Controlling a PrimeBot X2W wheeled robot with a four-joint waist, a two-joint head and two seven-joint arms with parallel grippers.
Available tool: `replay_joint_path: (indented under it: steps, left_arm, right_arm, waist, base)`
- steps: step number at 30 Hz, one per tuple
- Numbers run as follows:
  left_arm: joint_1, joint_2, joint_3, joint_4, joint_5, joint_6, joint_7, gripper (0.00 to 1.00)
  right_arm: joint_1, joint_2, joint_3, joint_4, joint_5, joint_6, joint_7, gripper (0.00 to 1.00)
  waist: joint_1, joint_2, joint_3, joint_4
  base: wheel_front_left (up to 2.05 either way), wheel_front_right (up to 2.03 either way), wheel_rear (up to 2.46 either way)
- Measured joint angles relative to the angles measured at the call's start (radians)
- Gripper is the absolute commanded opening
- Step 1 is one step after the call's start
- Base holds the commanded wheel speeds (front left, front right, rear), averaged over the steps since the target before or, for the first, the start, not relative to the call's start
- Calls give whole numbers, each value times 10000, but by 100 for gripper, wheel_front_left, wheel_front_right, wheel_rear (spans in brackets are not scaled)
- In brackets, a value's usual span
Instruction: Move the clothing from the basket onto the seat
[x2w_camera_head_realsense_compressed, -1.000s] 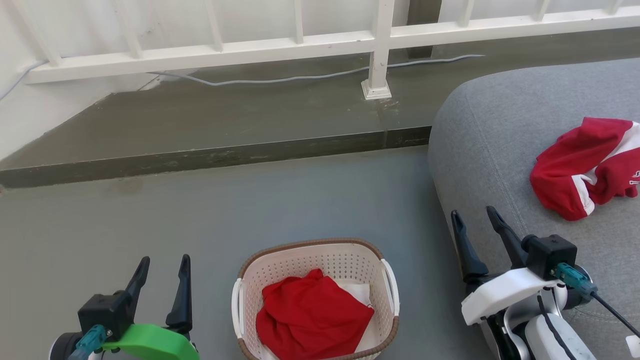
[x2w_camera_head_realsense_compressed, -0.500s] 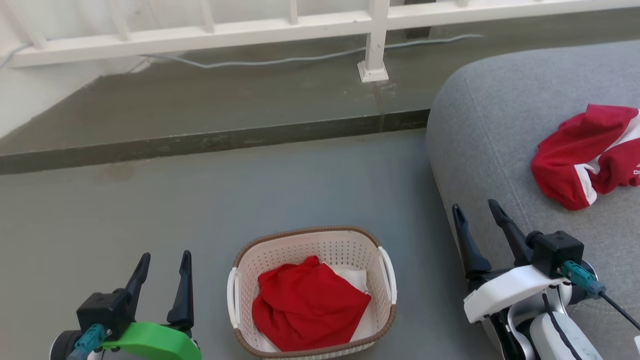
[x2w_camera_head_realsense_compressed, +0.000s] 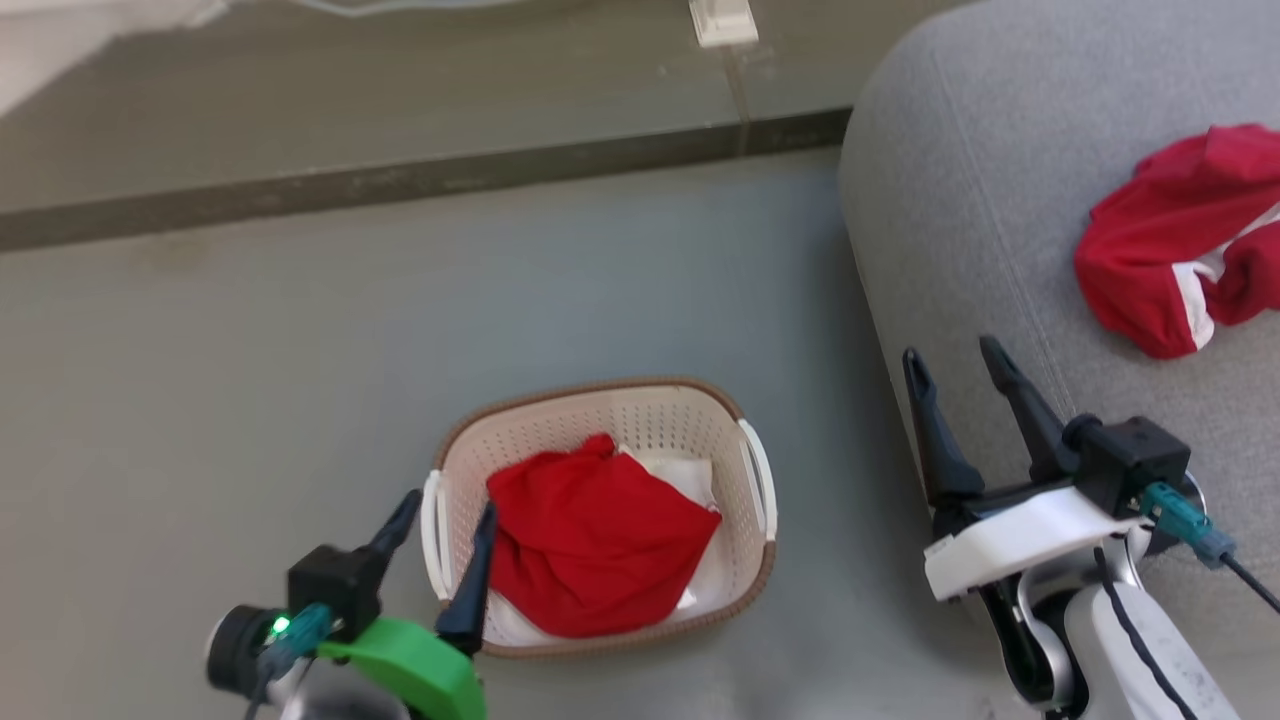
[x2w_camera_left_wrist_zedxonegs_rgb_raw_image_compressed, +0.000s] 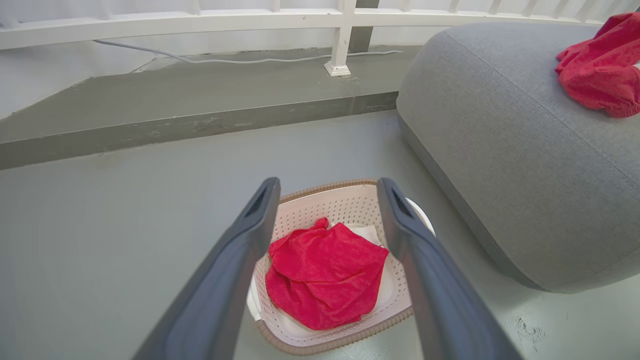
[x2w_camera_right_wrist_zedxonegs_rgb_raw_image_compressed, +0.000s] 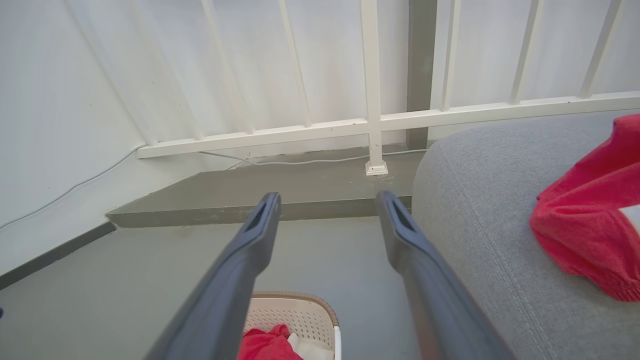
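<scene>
A cream basket (x2w_camera_head_realsense_compressed: 740, 420) (x2w_camera_left_wrist_zedxonegs_rgb_raw_image_compressed: 400, 295) (x2w_camera_right_wrist_zedxonegs_rgb_raw_image_compressed: 310, 312) with a brown rim stands on the grey floor. Crumpled red clothing (x2w_camera_head_realsense_compressed: 595, 545) (x2w_camera_left_wrist_zedxonegs_rgb_raw_image_compressed: 325, 272) (x2w_camera_right_wrist_zedxonegs_rgb_raw_image_compressed: 267, 345) lies inside it over something white. A second red garment with white stripes (x2w_camera_head_realsense_compressed: 1180, 240) (x2w_camera_left_wrist_zedxonegs_rgb_raw_image_compressed: 602, 70) (x2w_camera_right_wrist_zedxonegs_rgb_raw_image_compressed: 590, 225) rests on the grey seat (x2w_camera_head_realsense_compressed: 980, 200) (x2w_camera_left_wrist_zedxonegs_rgb_raw_image_compressed: 500, 150) (x2w_camera_right_wrist_zedxonegs_rgb_raw_image_compressed: 475, 220) at the right. My left gripper (x2w_camera_head_realsense_compressed: 450, 508) (x2w_camera_left_wrist_zedxonegs_rgb_raw_image_compressed: 325, 185) is open, raised at the basket's left rim and pointing toward the red fabric. My right gripper (x2w_camera_head_realsense_compressed: 950, 355) (x2w_camera_right_wrist_zedxonegs_rgb_raw_image_compressed: 327, 197) is open at the seat's near edge, empty.
A raised dark step (x2w_camera_head_realsense_compressed: 400, 180) (x2w_camera_left_wrist_zedxonegs_rgb_raw_image_compressed: 200, 125) runs across the floor beyond the basket. Behind it stand a white railing (x2w_camera_left_wrist_zedxonegs_rgb_raw_image_compressed: 345, 35) (x2w_camera_right_wrist_zedxonegs_rgb_raw_image_compressed: 370, 90) and a thin cable (x2w_camera_left_wrist_zedxonegs_rgb_raw_image_compressed: 225, 60). Bare floor lies to the left of the basket.
The head camera has tilted down, so the whole picture slid upward. My left gripper has swung right to the basket's left rim. The right gripper stays by the seat.
</scene>
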Motion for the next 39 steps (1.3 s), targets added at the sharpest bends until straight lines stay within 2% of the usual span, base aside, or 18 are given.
replay_joint_path:
  steps: [11,21,31,39]
  left_arm:
    - [-1580,-424,-1024,1653,115,-853,802,100]
    - [-3015,-523,-1014,3085,477,-1116,1306,100]
    - [-4273,165,-928,4280,738,-1279,1879,100]
    - [-5515,732,-861,4913,1373,-1279,2368,100]
  right_arm:
    - [-725,90,88,-602,13,2,-21,100]
    - [-1101,301,257,-780,224,0,-240,100]
    - [-1649,355,489,-941,591,2,-640,100]
    - [-2114,410,616,-1030,859,4,-861,100]
  waist:
    - [0,0,1458,-586]
    - [1,0,2817,-1333]
    - [2,0,4197,-2188]
    - [2,0,5367,-2806]
  base:
    - [0,0,0]
    - [0,0,0]
    - [0,0,0]
    - [0,0,0]
